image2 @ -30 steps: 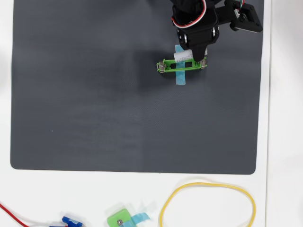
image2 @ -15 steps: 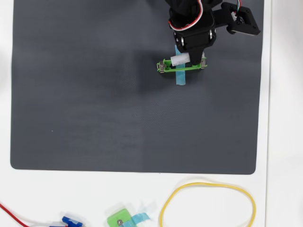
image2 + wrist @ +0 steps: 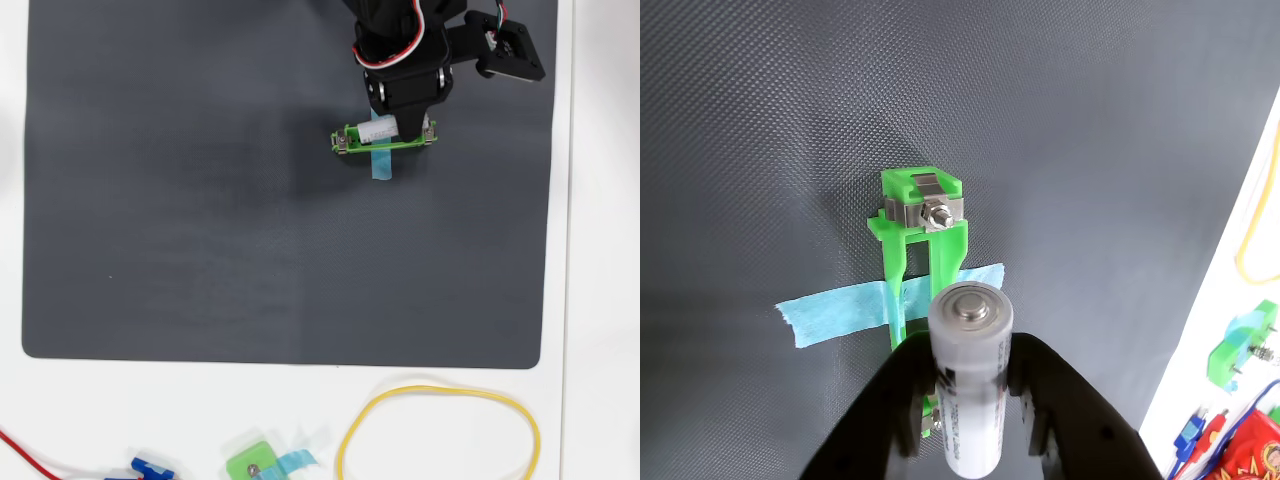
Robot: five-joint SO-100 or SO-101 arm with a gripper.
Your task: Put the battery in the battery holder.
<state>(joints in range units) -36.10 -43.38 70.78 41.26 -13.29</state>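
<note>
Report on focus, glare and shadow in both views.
Wrist view: the battery in the end effector is sharp, with mild sheen on its metal cap; the battery holder and the mat weave are crisp too. Overhead view: even, soft light, a faint dark patch on the mat left of the holder, and the white border looks washed out.

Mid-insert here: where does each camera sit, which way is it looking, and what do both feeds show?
Wrist view: rides behind the gripper, looking down along the battery at the battery holder.
Overhead view: fixed above, looking straight down on the dark mat; the arm enters from the top.
Shared: gripper, battery, holder, blue tape.
</note>
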